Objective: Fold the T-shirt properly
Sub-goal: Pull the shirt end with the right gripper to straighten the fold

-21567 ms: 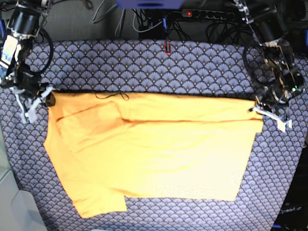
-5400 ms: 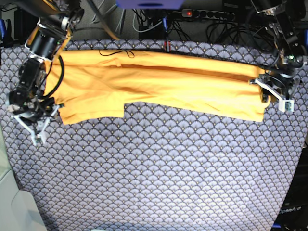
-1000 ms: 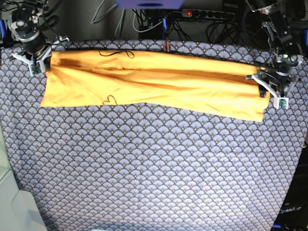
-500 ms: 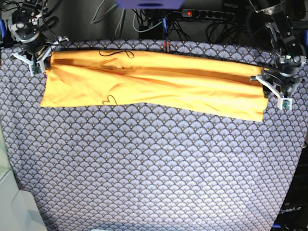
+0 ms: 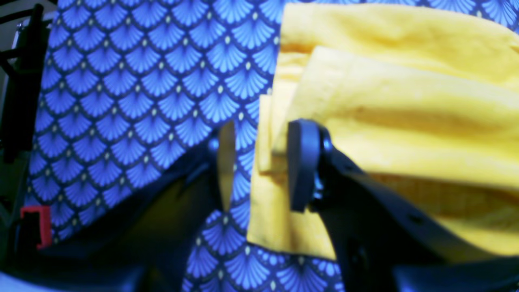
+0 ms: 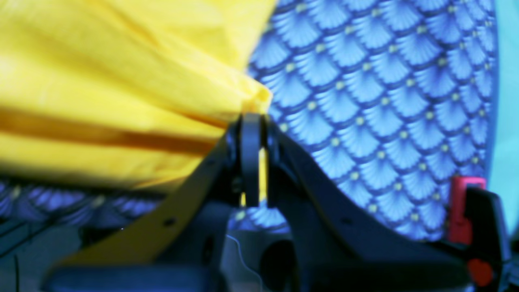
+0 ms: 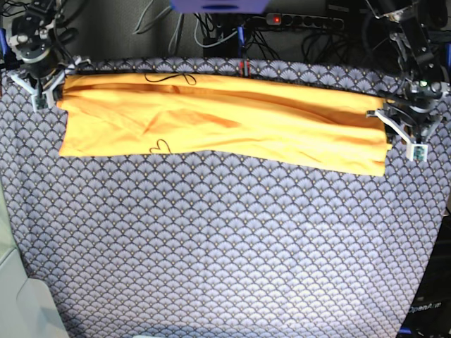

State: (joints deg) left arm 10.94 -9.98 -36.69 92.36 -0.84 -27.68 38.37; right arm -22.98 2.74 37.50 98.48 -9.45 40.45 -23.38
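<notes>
Found the right gripper (image 6: pixel 253 121) clenched on a bunched corner of the T-shirt (image 6: pixel 101 81), a sliver of yellow showing between the closed jaws. Saw cloth fanning out from that pinch in taut creases, lifted a little off the patterned tablecloth (image 6: pixel 365 101). Judged the hold to be an anchor, meant to draw the long edge straight so the fold line would lie true.

Found the left gripper (image 5: pixel 259 162) released: jaws standing apart and astride the stacked layers at the other end of the garment, with a clear gap between one finger and the cloth. Could not tell whether the other finger touched the fabric. Read that as an end set down, or one lined up for a fresh bite.

Looked outward in the base view and placed the T-shirt (image 7: pixel 211 120) as a long narrow band along the far edge of the tablecloth (image 7: pixel 225 246), folded lengthwise, with the right gripper (image 7: pixel 39 77) at one end and the left gripper (image 7: pixel 402 130) at the other. Noted a thin dark thread (image 7: pixel 169 77) looping along the far edge. Took the band for a halfway stage: folded lengthwise, but not yet crosswise. Expected slack layers at the loose end to slip if pulled unevenly.
</notes>
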